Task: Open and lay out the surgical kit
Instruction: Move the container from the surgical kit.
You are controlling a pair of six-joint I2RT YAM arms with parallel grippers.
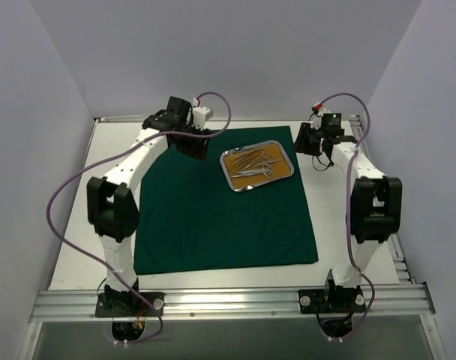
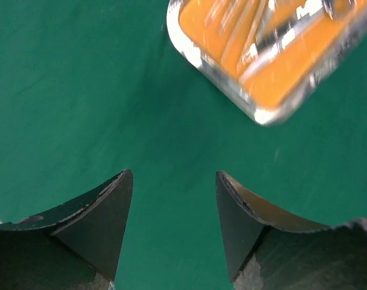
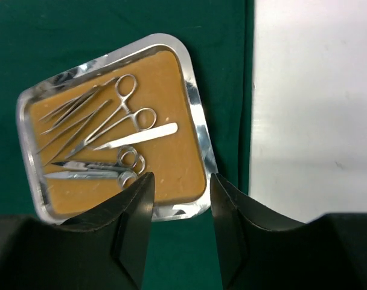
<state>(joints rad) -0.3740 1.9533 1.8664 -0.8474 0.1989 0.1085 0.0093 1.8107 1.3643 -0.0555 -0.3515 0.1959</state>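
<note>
**Drape flat, tray holding instruments, both grippers empty**

My left gripper (image 2: pixel 172 176) hung with its fingers spread and nothing between them, only green cloth below. My right gripper (image 3: pixel 181 179) was parted too, more narrowly, and just as empty.

Out from the left fingertips lay the drape (image 1: pixel 220 217), spread flat over the table (image 3: pixel 316 121) between my two arms. The tray's corner sat just to the right of that hand. From the right wrist, the tray (image 3: pixel 198 121) lay just beyond my fingers on the far right part of the cloth, close to its right edge. The instruments (image 3: pixel 111 130) were bunched on the left half of the tan liner, several overlapping.

Handling, as I judged it: the cloth was limp and light, best pinched at an edge or corner, and it would drag if pulled. The tray looked stiff, light and slick, so its raised rim was the place to grip.

The instruments were the tricky part: thin, hard, slippery steel lying flat. I reckoned a pinch across a shank just below the ring handles was safest. The flat-handled piece lay most clear of the others. Lifting from the tangle risked carrying a neighbour along.
</note>
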